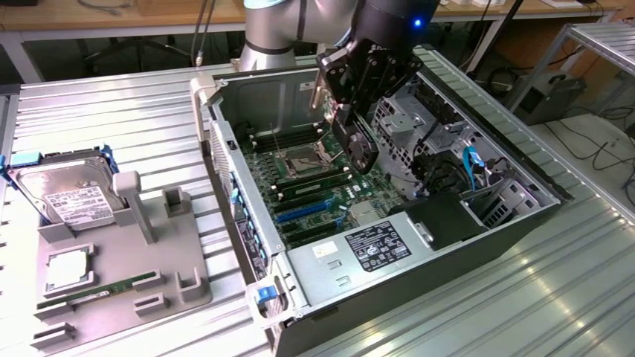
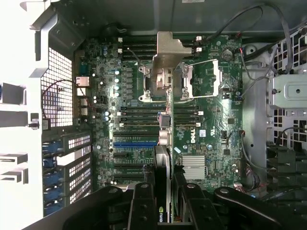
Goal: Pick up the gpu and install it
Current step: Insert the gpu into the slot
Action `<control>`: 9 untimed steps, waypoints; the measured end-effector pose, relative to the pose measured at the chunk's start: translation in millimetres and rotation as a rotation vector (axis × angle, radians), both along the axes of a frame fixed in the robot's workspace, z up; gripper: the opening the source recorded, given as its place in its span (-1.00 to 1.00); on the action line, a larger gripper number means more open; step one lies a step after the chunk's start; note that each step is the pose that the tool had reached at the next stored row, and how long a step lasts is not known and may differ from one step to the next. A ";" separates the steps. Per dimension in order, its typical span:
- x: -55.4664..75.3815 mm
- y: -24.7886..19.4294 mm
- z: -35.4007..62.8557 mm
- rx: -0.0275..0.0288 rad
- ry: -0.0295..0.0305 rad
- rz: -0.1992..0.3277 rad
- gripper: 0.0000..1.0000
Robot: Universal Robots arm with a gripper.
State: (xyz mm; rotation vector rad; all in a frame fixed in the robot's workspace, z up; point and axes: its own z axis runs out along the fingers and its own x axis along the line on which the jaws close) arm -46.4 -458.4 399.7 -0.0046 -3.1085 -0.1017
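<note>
Gripper point(image 2: 165, 203) shut tight on the gpu point(image 2: 163, 160), fingers point(image 2: 143, 203) pressing on its two flat faces; card seen edge-on from the wrist, silver bracket point(image 2: 169, 50) at the end far from the fingers; in the exterior view, black card poking out below the fingers, tilted, inside the open case point(image 1: 466, 245) and above the motherboard point(image 2: 213, 120); not yet seated by the look of it, with a gap between card and board.

Beneath the card in the wrist view, memory slots and the CPU socket point(image 2: 201, 79); blue expansion slot point(image 2: 135, 143) off to one side, nearer the rear grille; finned heatsink point(image 2: 194, 165) on the other side of the card. Outside the case, at the exterior view's left, a grey tray point(image 1: 169, 275) with a hard drive point(image 1: 70, 197) standing in it and a memory stick point(image 1: 100, 290) held on its long edge.

Probably light and stiff, so unlikely to sag or bend in the grip; thin, though, and likely to pivot between the pads if nudged at the far end. Fragile too, by judgement: bare circuit-board back, small parts, an edge connector best left untouched. Best held across the flat faces well clear of that connector edge, as here; smooth black face perhaps a little slippery; bracket the sturdiest part.
</note>
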 end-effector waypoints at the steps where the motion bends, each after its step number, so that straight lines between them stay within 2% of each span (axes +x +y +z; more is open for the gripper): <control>1: 0.0 0.0 -0.1 0.0002 -0.0001 0.016 -0.47; 9: 0.0 0.0 -1.1 0.0001 -0.0001 0.186 -0.47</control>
